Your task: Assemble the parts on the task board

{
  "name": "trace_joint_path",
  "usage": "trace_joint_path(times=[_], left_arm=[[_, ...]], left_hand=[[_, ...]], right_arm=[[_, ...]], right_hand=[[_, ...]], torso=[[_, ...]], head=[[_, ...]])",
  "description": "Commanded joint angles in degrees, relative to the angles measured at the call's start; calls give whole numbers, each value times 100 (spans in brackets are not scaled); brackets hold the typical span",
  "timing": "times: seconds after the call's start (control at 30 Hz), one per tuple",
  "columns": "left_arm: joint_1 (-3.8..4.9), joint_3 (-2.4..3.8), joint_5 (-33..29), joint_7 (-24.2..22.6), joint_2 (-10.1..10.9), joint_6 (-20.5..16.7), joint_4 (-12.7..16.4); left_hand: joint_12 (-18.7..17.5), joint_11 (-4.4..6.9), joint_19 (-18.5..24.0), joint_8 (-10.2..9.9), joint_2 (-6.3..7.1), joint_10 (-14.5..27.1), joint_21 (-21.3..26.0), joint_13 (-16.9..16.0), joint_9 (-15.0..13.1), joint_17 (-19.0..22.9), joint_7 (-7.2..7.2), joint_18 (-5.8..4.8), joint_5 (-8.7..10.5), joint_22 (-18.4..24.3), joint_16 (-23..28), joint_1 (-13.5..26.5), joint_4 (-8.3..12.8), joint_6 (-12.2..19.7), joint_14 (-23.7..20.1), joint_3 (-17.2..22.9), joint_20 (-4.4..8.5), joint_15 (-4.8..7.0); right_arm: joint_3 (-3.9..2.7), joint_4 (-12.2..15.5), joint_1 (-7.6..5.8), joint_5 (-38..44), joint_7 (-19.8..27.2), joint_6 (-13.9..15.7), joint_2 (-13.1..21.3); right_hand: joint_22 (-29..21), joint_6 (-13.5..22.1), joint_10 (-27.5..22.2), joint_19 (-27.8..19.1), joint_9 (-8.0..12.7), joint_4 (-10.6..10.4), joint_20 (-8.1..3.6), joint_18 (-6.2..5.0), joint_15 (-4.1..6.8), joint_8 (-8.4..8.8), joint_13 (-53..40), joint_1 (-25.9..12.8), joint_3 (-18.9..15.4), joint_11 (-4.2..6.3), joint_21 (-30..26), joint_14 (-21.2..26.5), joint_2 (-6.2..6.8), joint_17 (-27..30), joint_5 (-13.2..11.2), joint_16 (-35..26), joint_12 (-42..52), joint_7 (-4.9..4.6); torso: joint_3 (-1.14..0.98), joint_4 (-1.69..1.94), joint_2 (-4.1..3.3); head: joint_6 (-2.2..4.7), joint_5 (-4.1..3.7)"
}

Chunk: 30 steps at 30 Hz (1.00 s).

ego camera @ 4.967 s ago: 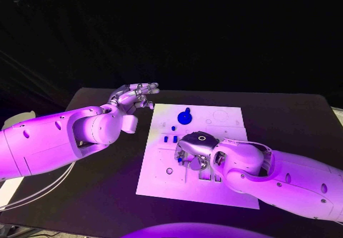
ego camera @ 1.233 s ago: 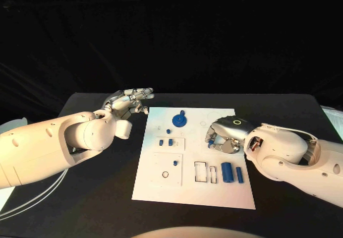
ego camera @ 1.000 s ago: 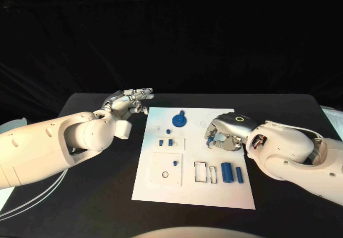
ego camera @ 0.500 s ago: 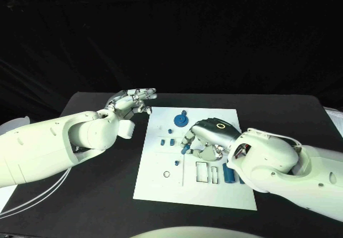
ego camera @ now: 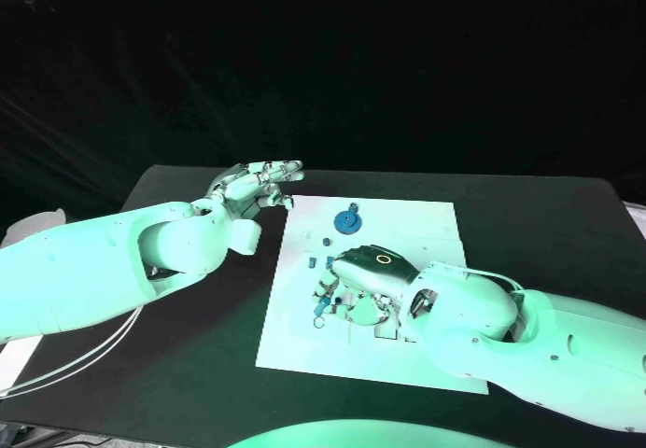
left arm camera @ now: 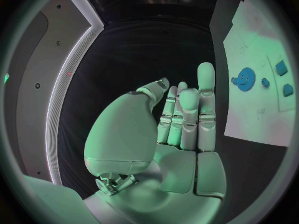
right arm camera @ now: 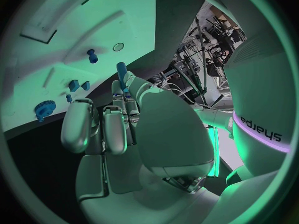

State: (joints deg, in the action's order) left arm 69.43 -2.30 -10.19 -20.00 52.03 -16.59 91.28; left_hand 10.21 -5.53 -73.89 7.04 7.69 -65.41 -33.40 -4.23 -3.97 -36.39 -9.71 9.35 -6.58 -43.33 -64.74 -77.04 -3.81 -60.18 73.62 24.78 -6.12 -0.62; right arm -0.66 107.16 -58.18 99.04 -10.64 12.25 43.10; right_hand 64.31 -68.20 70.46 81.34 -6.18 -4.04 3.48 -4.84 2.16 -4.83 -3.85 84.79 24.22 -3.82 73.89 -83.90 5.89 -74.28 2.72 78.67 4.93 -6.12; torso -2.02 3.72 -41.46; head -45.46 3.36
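My right hand (ego camera: 366,276) over the white task board (ego camera: 417,228), pinching a slim blue peg (right arm camera: 122,71) in its fingertips.
My left hand (ego camera: 256,184) hovers off the board's far left corner, fingers straight, close together, holding nothing; the blue gear (ego camera: 349,220) sits near the far edge.

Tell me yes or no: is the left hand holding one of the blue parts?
No. In the left wrist view the left hand has its fingers straight and bare, off the task board, where the blue gear lies.

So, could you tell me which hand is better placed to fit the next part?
The right hand: it holds a blue peg over the white task board. The left hand hovers beside it.
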Motion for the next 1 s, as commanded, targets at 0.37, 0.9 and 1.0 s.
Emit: trace_joint_path(times=[0.37,0.9,1.0], left_arm=[[2,4,-18,-26,-1,105,30],[2,4,-18,-25,-13,108,15],[2,4,-18,-25,-15,110,15]], left_hand=[[37,-10,8,22,-3,35,20,6,6,10,-10,107,4,5,24,28,-4,22,-25,-23,-12,-5],[37,-10,8,22,-3,35,20,6,6,10,-10,107,4,5,24,28,-4,22,-25,-23,-12,-5],[37,-10,8,22,-3,35,20,6,6,10,-10,107,4,5,24,28,-4,22,-25,-23,-12,-5]], right_arm=[[21,-266,83,4,72,-431,-194],[42,-336,87,133,-126,-786,-265],[55,-363,90,181,-174,-797,-301]], right_hand=[[-7,11,126,5,-7,-5,39,-27,-36,29,9,-7,43,88,8,-338,-54,5,39,22,-24,-34],[-15,12,126,1,-7,-3,41,-28,-38,31,9,-11,45,86,3,-336,-54,14,39,16,-27,-37],[-26,11,127,-3,-8,-2,43,-30,-40,32,8,-17,46,84,-4,-335,-55,20,39,12,-30,-39]], torso=[[-8,-9,-1],[-7,-4,4],[-8,-5,3]], head=[[-43,30],[-73,31],[-75,34]])
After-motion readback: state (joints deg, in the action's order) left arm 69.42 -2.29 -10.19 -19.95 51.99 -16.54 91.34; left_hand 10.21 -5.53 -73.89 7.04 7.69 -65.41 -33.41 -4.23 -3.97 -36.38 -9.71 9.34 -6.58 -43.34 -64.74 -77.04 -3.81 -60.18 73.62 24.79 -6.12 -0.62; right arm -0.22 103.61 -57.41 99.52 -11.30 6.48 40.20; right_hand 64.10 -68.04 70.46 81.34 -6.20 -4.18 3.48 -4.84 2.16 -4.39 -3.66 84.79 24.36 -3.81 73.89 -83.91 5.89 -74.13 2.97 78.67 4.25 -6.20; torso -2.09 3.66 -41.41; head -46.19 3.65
